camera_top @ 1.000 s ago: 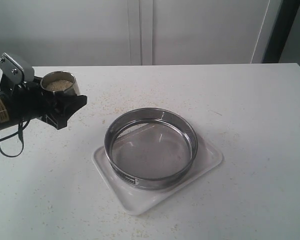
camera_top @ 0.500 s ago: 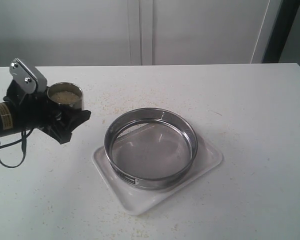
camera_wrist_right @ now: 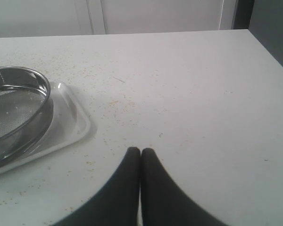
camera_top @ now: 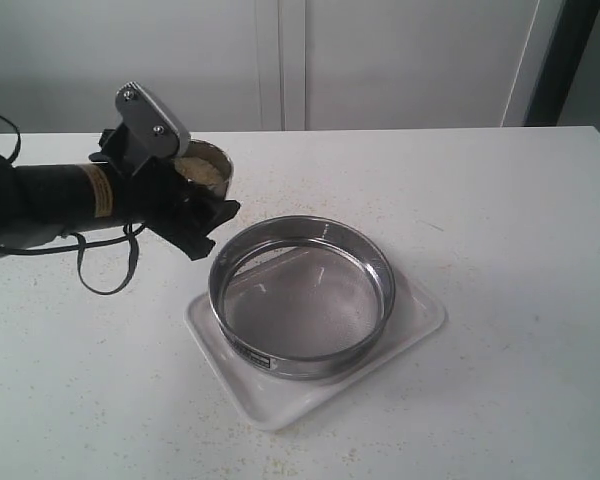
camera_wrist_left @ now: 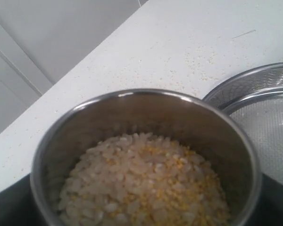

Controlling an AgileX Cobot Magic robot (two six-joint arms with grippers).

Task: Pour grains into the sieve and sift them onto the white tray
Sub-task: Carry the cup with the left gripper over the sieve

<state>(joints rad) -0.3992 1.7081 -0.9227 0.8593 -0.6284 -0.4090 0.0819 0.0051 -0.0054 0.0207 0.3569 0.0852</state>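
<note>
1. Clearance: the table (camera_top: 500,200) is open to the right of and in front of the white tray (camera_top: 420,322). Its far edge runs along pale wall panels. Fine meal specks lie scattered over the surface.
2. The sieve (camera_top: 242,345) stands inside the tray, with its ring within the tray's raised rim and its label strip on the near wall.
3. The left gripper (camera_top: 208,192) has its jaws spread wide and clamped round a small steel cup (camera_top: 220,163). The cup is at the sieve's far-left side, near its rim and not over the mesh.
4. The grains (camera_wrist_left: 141,183) all sit in the cup, well below its lip: pale rice kernels mixed with yellow meal.
5. The right gripper (camera_wrist_right: 140,153) has its fingertips pressed together with nothing between them. It is over bare table, apart from the tray's corner.
6. Count: one sieve, one tray, one cup, two grippers.
</note>
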